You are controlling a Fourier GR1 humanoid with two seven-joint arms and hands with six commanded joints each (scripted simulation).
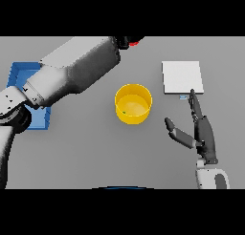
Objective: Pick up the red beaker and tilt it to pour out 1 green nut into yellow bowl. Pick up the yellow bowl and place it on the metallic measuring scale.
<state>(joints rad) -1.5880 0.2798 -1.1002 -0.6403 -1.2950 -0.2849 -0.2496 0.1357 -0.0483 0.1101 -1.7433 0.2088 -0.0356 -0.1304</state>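
**Pour done, bowl not yet moved**

Grey table [95, 153] carries the bowl [133, 104] at centre. A small green speck, judged to be the nut [124, 112], lies inside it, so the pour appears complete. Left arm reaches past the bowl's far side; a trace of the red beaker [134, 42] shows there, the left hand itself hidden. Right hand [203, 136] rests right of the bowl, fingers straight and spread, holding nothing. Scale [182, 77] sits beyond that hand, unloaded. Remaining: lift the bowl onto the scale.

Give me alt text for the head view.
A yellow bowl sits mid-table with a small green nut inside. The left arm reaches past it toward something red; the right hand rests open below the scale.
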